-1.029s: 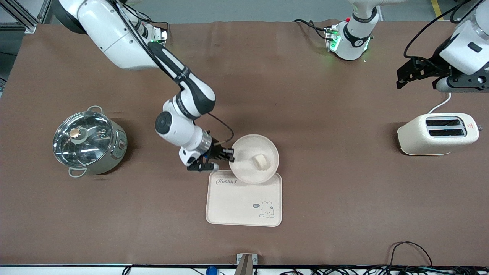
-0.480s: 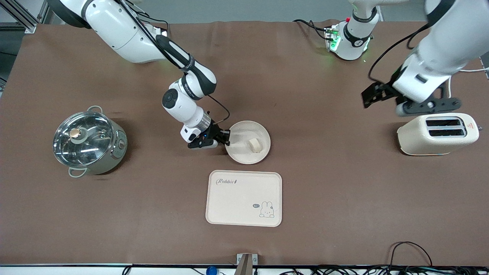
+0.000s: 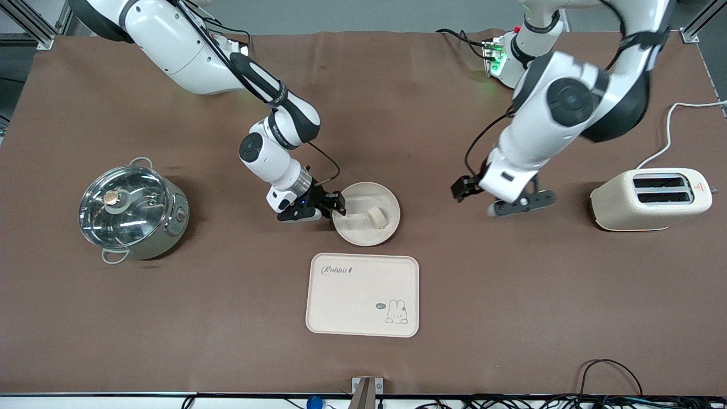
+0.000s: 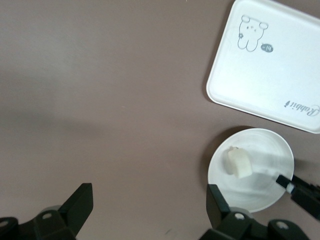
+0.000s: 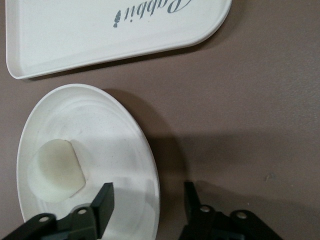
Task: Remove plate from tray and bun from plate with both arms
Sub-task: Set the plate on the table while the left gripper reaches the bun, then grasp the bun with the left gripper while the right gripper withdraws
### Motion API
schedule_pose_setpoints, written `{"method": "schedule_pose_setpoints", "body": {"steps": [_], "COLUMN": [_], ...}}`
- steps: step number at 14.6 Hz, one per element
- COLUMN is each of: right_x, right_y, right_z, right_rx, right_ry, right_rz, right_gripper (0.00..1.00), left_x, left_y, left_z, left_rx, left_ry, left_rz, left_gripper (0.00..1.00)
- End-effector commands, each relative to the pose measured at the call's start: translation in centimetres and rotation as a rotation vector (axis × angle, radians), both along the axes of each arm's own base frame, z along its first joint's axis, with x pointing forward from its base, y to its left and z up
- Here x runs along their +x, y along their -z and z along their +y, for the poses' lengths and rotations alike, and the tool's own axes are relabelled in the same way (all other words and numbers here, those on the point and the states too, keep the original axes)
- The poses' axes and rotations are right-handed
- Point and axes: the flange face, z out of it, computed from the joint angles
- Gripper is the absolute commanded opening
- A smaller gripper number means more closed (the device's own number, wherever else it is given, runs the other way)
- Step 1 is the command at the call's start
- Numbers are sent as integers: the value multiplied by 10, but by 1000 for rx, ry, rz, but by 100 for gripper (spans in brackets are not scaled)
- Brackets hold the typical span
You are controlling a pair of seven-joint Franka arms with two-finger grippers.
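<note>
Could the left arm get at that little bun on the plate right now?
Probably yes. The bun lies uncovered on the plate, and bare table separates it from the open left gripper. The right gripper straddles the plate's rim at the right arm's end, off the bun.

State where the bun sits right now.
The bun lies on the plate, which rests on the table just farther from the front camera than the tray.
</note>
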Motion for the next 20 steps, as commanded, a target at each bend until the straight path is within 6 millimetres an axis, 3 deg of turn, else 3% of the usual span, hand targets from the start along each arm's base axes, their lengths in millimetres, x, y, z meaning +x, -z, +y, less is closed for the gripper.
{"method": "schedule_pose_setpoints", "body": {"steps": [1,3,6,7,9,11,13,17,20], "right_x": [1,6,49,71,101,133,157,152,136], "right_y": [-25,-36,-89,-116,-154,-205,-251,-310,-355], "right_z": [-7,-6,-36,-70,-127,-181,-243,-320,-341], "right_rx": [10,11,-6,-23,-33,-26,-126,-311,-383], "right_ry": [34,33,3,-23,-104,-172,-203,-169,-176], "right_rz": [-11,3,126,131,127,182,167,100,124], "right_gripper": [100,100,100,100,100,100,100,100,100], "left_x": [3,3,2,4,6,-1,-3,-15,-22], "left_y": [33,52,89,106,129,142,155,195,213], "left_z": [-40,-76,-134,-155,-174,-195,-205,-215,-222], "left_rx": [16,-4,-6,29,51,41,25,69,73], "left_ry": [-78,-162,-287,-334,-397,-409,-449,-438,-429], "left_rz": [21,54,97,62,46,41,6,-9,-17], "left_gripper": [100,100,100,100,99,97,95,95,89]}}
